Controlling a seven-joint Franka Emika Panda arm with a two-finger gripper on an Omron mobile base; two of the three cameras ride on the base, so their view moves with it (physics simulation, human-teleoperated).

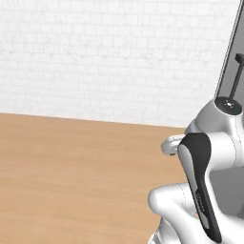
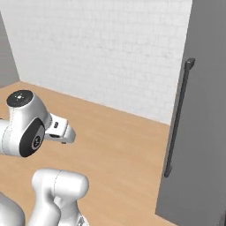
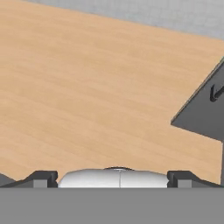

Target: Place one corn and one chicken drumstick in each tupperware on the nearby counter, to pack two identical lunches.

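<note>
The hand (image 3: pixel 112 178) is seen spread wide, its two dark fingertips (image 3: pixel 41 178) far apart with nothing held between them. Ahead of the hand lies bare wooden floor (image 3: pixel 87 87); a tall dark grey cabinet with a bar handle (image 2: pixel 176 119) stands beside it. No corn, drumstick, tupperware or surface can be located from here. The task is judged barely begun; everything remains to be packed.

One dark grey cabinet (image 2: pixel 201 114) with one long vertical handle (image 2: pixel 177 119) is visible.
</note>
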